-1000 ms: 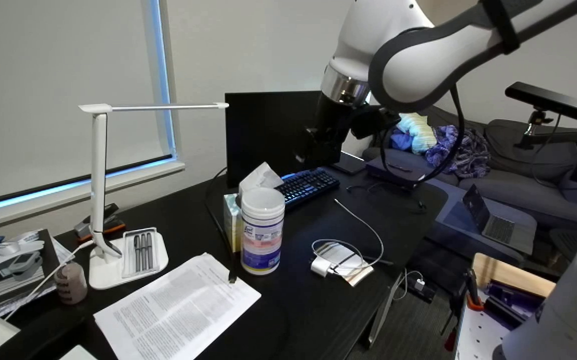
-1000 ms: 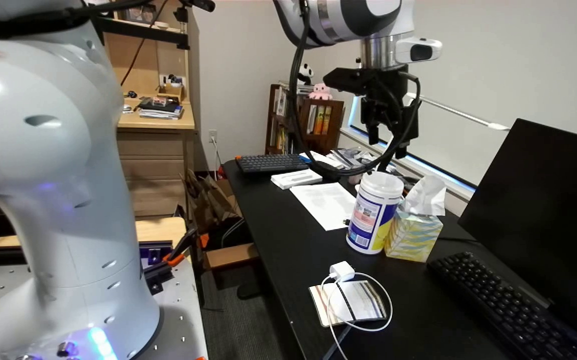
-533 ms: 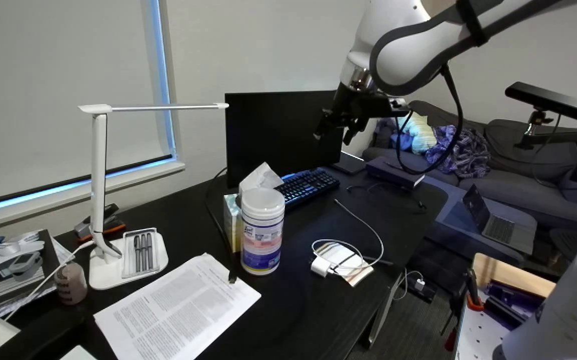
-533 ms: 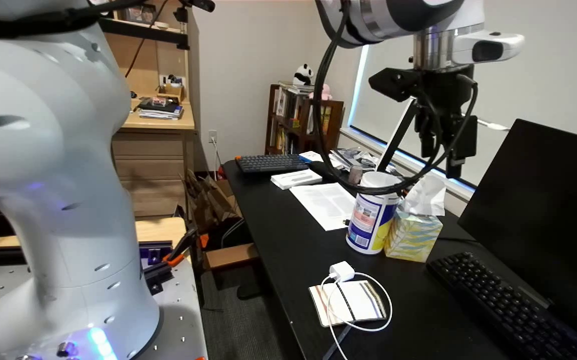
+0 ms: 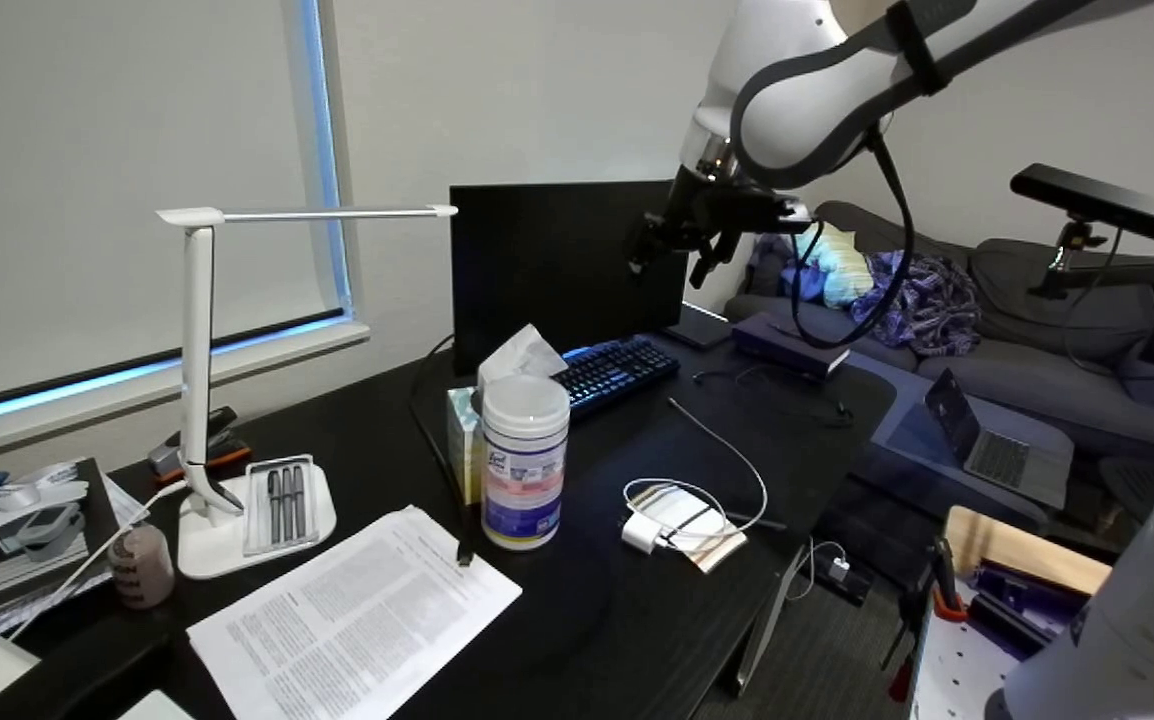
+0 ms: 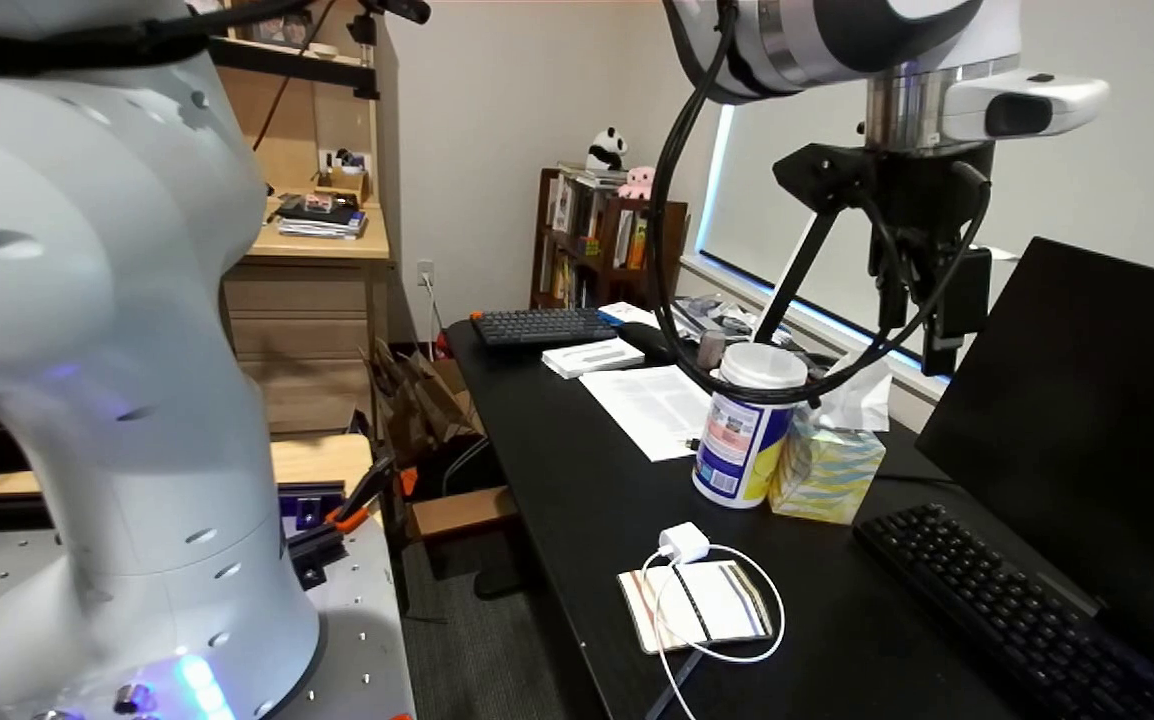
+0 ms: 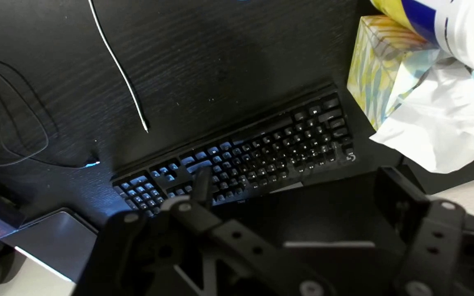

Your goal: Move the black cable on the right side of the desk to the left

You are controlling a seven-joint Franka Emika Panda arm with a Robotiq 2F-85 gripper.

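Hand (image 7: 296, 176) spread wide, holding nothing, hanging well above the desk (image 5: 597, 630). Monitor (image 5: 547, 270) stands behind it in an exterior view; keyboard (image 7: 261, 160) below it in the wrist view. Papers (image 5: 357, 610) toward the desk's left, dark box (image 5: 777, 343) at the right end, canister (image 5: 525, 465) and tissue box (image 7: 378, 70) side by side mid-desk. White cable (image 7: 130, 87) ends near the keyboard.

Black cable (image 7: 28, 157): on the desk's right side, loose loops, not grasped. It lies left of the hand in the wrist view, past the keyboard's end; same spot reads as right of and below the hand in an exterior view. So the reach likely goes sideways, then down. One hand only. Long axis unclear because of the loops; in an exterior view it trails roughly from the keyboard side toward the desk's right edge.

Room: dark box just behind it, desk edge near its far end, so those sides look tight. Bare desk between it and the white cable should allow a descent. For the drop, open stretch beside the papers looks usable; canister and tissue box probably call for a high carry. Smallest: black cable's bluish tip (image 7: 92, 164), near the keyboard's end; maybe a handy pinch point.
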